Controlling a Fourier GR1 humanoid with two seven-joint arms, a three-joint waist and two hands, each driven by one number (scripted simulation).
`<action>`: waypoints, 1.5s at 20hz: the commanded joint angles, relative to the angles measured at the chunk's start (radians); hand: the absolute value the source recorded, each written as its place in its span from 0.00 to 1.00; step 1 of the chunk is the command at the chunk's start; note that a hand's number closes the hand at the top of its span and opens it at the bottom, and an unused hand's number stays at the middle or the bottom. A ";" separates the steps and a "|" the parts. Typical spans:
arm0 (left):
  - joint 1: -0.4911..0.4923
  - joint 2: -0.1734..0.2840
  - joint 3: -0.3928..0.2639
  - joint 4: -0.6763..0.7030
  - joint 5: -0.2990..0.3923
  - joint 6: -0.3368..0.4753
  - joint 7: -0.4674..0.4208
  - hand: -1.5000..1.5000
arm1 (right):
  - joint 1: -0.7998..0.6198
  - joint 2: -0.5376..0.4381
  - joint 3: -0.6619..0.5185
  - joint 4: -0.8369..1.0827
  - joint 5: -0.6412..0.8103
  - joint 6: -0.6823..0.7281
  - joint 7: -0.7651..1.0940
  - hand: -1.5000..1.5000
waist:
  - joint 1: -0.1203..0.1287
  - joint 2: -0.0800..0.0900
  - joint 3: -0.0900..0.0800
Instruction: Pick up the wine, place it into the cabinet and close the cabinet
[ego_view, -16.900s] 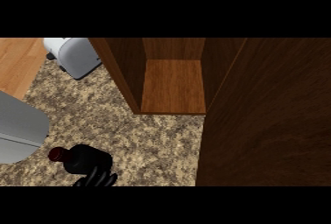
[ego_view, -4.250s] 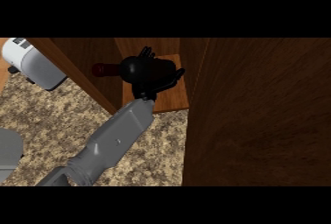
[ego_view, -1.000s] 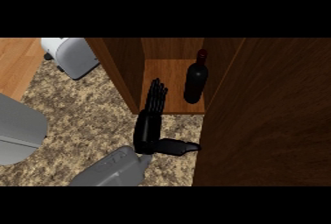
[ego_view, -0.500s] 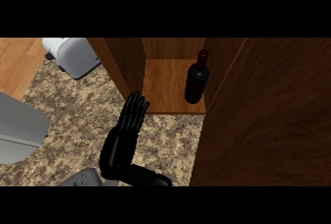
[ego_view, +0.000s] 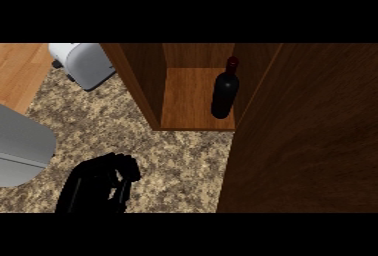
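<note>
In the head view, the cabinet (ego_view: 198, 95) is taken as the landmark. It stands at the upper middle of the counter (ego_view: 170, 150), and its inside is seen as an open compartment with a lighter wooden floor between darker wooden walls. The wine (ego_view: 224, 92) is seen inside this compartment, at its right side, just beside the right wall. It is a dark bottle with a reddish cap on its neck, and it stands upright on the compartment's floor. Nothing is touching it.

To the right of the compartment, a large dark wooden panel (ego_view: 310, 135) is seen; it reaches from the top down to the lower edge. This is the open door of the cabinet. The compartment is not covered.

Below the cabinet and to its left, well apart from the wine, one black hand (ego_view: 100, 182) is seen over the speckled counter near the lower edge. Its fingers are curled inward, and nothing is held in them. It cannot be told from this view alone which hand it is. No other hand is shown.

To the left of the cabinet, a white appliance (ego_view: 83, 62) stands on the counter. Further down at the left edge, a grey object (ego_view: 22, 150) is partly shown.
</note>
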 joint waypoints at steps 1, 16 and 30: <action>0.094 0.111 0.070 -0.088 0.028 -0.069 -0.005 1.00 | 0.043 0.027 0.097 -0.067 -0.081 0.016 0.023 1.00 | 0.003 0.000 0.000; 0.469 0.352 0.327 -0.038 0.167 -0.377 -0.185 0.00 | -0.187 0.139 0.695 -0.010 0.199 -0.302 0.232 1.00 | 0.029 -0.013 -0.006; 0.593 0.498 0.500 0.051 0.230 -0.607 -0.210 0.00 | -0.536 0.134 0.730 0.217 0.316 -0.777 0.117 1.00 | 0.058 -0.009 -0.005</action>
